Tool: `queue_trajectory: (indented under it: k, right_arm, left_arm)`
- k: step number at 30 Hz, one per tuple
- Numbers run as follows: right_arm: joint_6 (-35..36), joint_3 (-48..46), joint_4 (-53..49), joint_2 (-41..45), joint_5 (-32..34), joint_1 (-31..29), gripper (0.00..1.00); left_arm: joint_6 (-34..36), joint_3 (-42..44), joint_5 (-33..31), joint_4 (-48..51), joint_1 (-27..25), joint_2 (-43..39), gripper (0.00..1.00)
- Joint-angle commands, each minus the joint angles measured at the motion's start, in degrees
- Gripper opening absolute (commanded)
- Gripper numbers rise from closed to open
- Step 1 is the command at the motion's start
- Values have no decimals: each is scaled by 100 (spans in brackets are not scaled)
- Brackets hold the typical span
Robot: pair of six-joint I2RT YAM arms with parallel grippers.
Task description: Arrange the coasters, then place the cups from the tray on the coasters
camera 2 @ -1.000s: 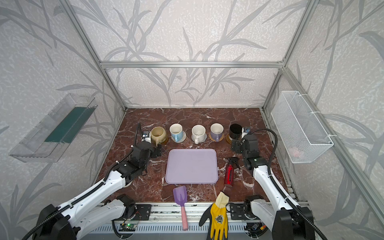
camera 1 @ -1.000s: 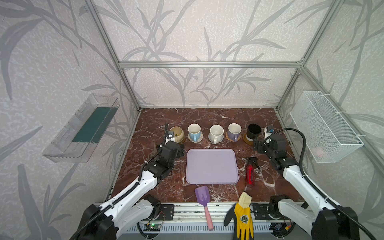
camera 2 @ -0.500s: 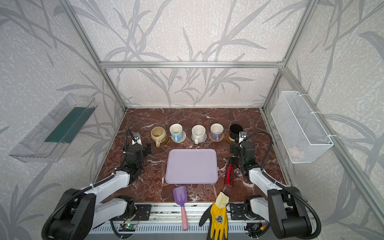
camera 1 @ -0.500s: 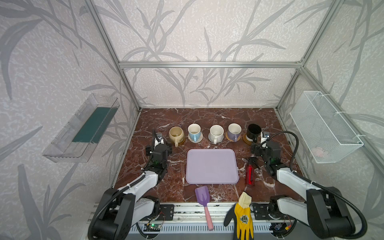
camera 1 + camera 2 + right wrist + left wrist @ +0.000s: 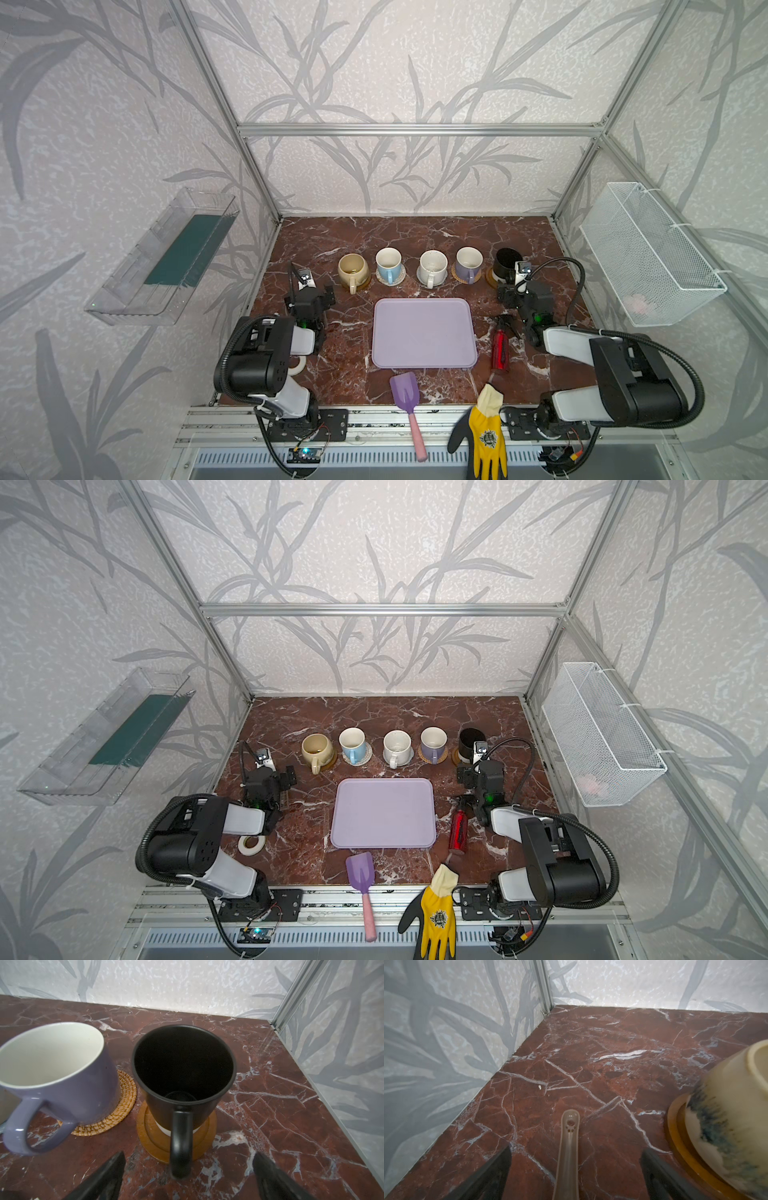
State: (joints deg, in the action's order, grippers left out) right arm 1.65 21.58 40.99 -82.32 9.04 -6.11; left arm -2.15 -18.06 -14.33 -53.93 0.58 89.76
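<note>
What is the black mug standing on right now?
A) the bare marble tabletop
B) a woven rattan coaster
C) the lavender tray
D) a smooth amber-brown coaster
D: the right wrist view shows the black mug resting on an amber-brown coaster. The rattan coaster lies under the lavender mug beside it, and in a top view the lavender tray holds no mug.

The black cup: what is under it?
A smooth amber-brown coaster sits under the black cup. Only its outer ring shows; the cup covers its middle.
</note>
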Motion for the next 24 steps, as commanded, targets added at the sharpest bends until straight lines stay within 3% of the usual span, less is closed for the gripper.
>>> queue_trajectory:
  k: [1,5,24]
  right_arm:
    - [65,268,322,-348,-104,-13,95]
    - [89,117,899,-621,-157,-13,97]
    - [204,100,845,-593,-177,-70,99]
  left_arm:
    - [-88,-257,414,-122,13,-27,99]
    - [-106,-342,409,28,57,-19,99]
    - [9,-366,501,-32,37,33,99]
